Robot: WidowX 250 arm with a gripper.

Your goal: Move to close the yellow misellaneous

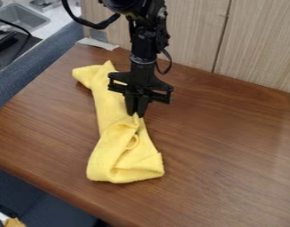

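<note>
1 yellow cloth (105,104) is lying on the brown wooden table (230,159), left of the middle, stretching lengthwise from the far left toward the near side. Its far end is poking up into a small corner and bending out to the left. Its near end is spreading wider, with layers folding over each other and a loose edge curling along the middle.

1 black arm (148,42) is coming in from the far side, above the table. Its gripper (135,113) is pointing down over the cloth, near the middle of its length. The 2 fingers are standing close together, pinching a small raised peak of the yellow cloth between their tips.

Surroundings: pale wood-grain panels (194,31) are standing along the table's far edge, a dark seam running down between 2 of them. A whitish strip (98,43) is lying at the table's far left corner. Beyond the left edge, a grey sink (19,17) is showing at the far left.
</note>
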